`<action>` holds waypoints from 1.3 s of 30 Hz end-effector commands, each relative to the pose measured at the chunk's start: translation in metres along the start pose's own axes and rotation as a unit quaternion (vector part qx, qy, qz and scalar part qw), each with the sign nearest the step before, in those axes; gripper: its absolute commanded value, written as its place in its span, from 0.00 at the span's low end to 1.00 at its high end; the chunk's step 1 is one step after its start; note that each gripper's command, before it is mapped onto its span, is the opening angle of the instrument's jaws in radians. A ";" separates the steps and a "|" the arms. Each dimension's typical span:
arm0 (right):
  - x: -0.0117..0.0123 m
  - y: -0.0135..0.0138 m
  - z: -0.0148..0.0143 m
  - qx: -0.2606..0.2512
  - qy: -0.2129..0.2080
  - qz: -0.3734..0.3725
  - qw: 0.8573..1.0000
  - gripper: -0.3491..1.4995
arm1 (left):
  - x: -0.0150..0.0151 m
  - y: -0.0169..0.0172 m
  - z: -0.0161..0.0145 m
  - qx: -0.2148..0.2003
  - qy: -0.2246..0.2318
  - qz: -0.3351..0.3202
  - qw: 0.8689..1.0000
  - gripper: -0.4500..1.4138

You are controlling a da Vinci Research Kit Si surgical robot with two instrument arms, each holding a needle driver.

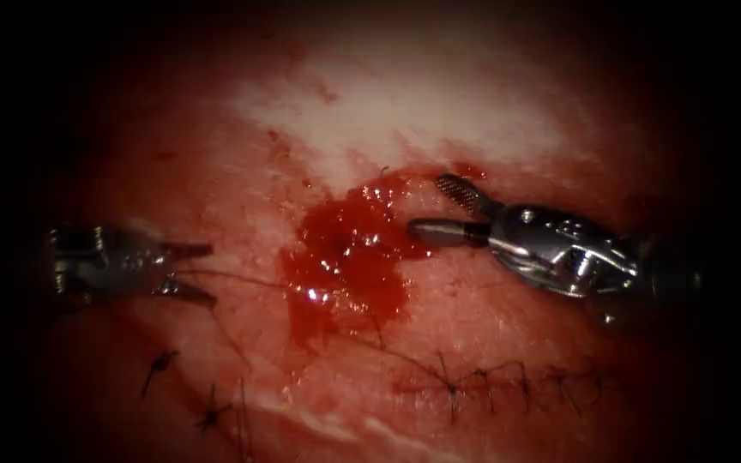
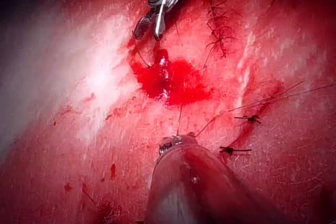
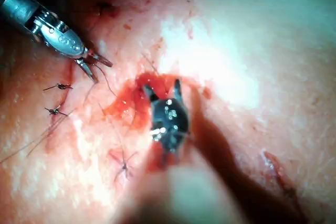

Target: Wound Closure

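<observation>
Endoscope view: the tissue [image 1: 439, 111] is seen from above, with a pool of red fluid [image 1: 349, 257] lying at its middle. The left pincer [image 1: 190, 273] is seen at the left, its jaws spread a little, and a strand of thread [image 1: 233, 278] runs from between them rightward into the red fluid; whether the strand is actually gripped cannot be told. The right pincer [image 1: 435, 206] is seen at the right of the pool, its jaws spread wide and holding nothing, the lower jaw's tip resting at the pool's edge. A row of finished stitches [image 1: 490, 377] is seen below and to the right of the pool, and separate knots with cut ends [image 1: 207, 416] lie below the left pincer. The needle cannot be made out.

From the left wrist view, the right pincer [image 2: 149, 29] is seen with parted jaws just beside the red fluid [image 2: 173, 82], and thread [image 2: 273, 97] is stretched across the tissue. From the right wrist view, the right pincer [image 3: 163, 88] is seen spread over the red fluid [image 3: 128, 103], with the left pincer [image 3: 97, 69] well apart from it.
</observation>
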 end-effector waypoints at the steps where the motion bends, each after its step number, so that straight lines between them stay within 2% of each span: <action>1: -0.0006 -0.0005 0.0007 0.001 0.000 0.001 1.000 0.85 | -0.0002 0.0003 0.0008 -0.002 -0.003 0.002 1.000 0.24; 2: -0.0006 -0.0005 0.0007 0.001 0.000 0.001 1.000 0.85 | -0.0004 0.0001 0.0007 -0.004 -0.007 0.003 1.000 0.18; 4: -0.0006 -0.0006 0.0008 0.001 0.000 0.001 1.000 0.85 | -0.0006 -0.0005 0.0007 -0.006 -0.006 0.005 1.000 0.13; 6: -0.0006 -0.0006 0.0008 0.001 0.000 0.001 1.000 0.85 | -0.0008 -0.0008 0.0009 -0.007 -0.007 0.007 1.000 0.00; 13: -0.0004 -0.0005 0.0005 0.005 -0.001 0.001 1.000 0.85 | -0.0010 -0.0009 0.0002 -0.005 -0.015 0.009 1.000 0.00; 18: 0.0005 -0.0003 -0.0010 0.016 -0.006 0.006 1.000 0.85 | 0.0007 -0.0002 -0.0018 0.001 -0.019 0.002 1.000 0.00; 23: 0.0017 -0.0010 -0.0028 0.037 -0.012 0.003 0.999 0.82 | 0.0038 0.0003 -0.0045 0.017 0.008 0.018 1.000 0.00; 24: 0.0018 -0.0014 -0.0034 0.046 -0.021 0.003 0.999 0.78 | 0.0048 0.0005 -0.0053 0.020 0.013 0.023 0.999 0.00; 26: 0.0013 -0.0024 -0.0041 0.070 -0.043 -0.002 0.997 0.62 | 0.0063 0.0012 -0.0060 0.024 0.019 0.034 0.999 0.00; 29: 0.0008 -0.0037 -0.0042 0.104 -0.073 -0.008 0.992 0.15 | 0.0076 0.0019 -0.0061 0.030 0.025 0.040 0.998 0.00; 30: 0.0007 -0.0042 -0.0042 0.113 -0.074 -0.010 0.991 0.04 | 0.0081 0.0022 -0.0061 0.033 0.025 0.043 0.998 0.00; 31: 0.0007 -0.0045 -0.0041 0.118 -0.074 -0.011 0.990 0.00 | 0.0084 0.0023 -0.0060 0.033 0.026 0.047 0.998 0.00; 34: 0.0007 -0.0051 -0.0037 0.133 -0.075 -0.017 0.988 0.00 | 0.0091 0.0027 -0.0059 0.033 0.031 0.052 0.998 0.00; 39: 0.0011 -0.0049 -0.0026 0.118 -0.061 -0.036 0.990 0.00 | 0.0098 0.0030 -0.0062 0.034 0.039 0.071 0.996 0.00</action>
